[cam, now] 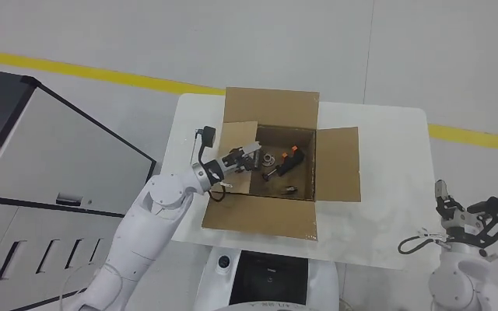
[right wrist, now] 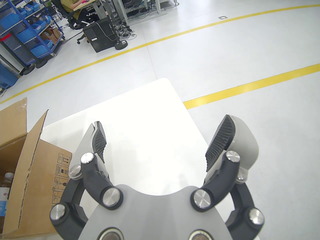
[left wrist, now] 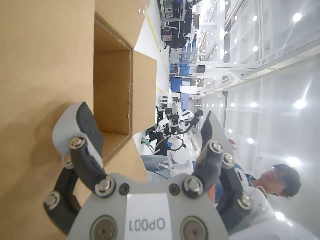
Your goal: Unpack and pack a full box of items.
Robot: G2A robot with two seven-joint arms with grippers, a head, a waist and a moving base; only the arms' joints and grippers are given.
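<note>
An open cardboard box [cam: 272, 159] stands in the middle of the white table [cam: 389, 155], all flaps but the left one folded out. Inside lie an orange-and-black item [cam: 292, 156], a metal ring part [cam: 269, 161] and a small dark piece [cam: 289, 189]. My left gripper [cam: 250, 154] hovers at the box's left side over the left flap; it is open and holds nothing [left wrist: 147, 121], with the box wall [left wrist: 112, 76] just ahead. My right gripper [cam: 463, 208] is open and holds nothing [right wrist: 163, 131], beyond the table's right edge. The box's side [right wrist: 30, 163] and a bottle [right wrist: 6, 191] inside appear in the right wrist view.
Bare table top [right wrist: 140, 116] lies to the right of the box. A grey cabinet top [cam: 70, 155] stands left of the table. A yellow line [cam: 101, 74] runs across the floor behind.
</note>
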